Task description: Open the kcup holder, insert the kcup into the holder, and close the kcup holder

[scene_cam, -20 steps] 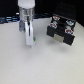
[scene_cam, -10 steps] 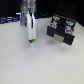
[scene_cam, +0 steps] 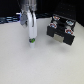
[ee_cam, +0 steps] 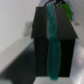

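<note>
Claw (scene_cam: 31,36) pinched the kcup (scene_cam: 31,40) just above the white surface (scene_cam: 35,65) near its far edge, well apart from the kcup holder (scene_cam: 61,31) by the far right corner, so carrying it there looked next.

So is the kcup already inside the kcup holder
No, in the exterior view the kcup sits at the gripper over the white table, apart from the kcup holder.
</note>
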Available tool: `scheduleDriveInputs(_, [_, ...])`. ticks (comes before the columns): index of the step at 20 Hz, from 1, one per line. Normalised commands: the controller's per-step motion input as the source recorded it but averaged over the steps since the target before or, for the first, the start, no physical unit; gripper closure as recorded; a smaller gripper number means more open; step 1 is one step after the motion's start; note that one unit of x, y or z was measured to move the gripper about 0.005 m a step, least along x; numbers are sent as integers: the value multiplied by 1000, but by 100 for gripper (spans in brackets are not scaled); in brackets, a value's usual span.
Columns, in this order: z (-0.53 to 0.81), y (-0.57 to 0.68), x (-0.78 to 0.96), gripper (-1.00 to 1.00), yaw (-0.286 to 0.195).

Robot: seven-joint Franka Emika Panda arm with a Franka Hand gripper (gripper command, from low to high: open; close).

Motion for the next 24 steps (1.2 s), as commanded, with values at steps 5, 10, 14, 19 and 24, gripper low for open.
scheduleDriveInputs(5, [-11,230,-55,-100,-5])
scheduleDriveInputs(10, [-153,82,-78,-100,-11])
scheduleDriveInputs(14, [-248,0,-144,-100,-9])
scheduleDriveInputs(19, [-297,0,-242,-100,0])
scheduleDriveInputs(24, [-227,-34,-184,-100,-10])
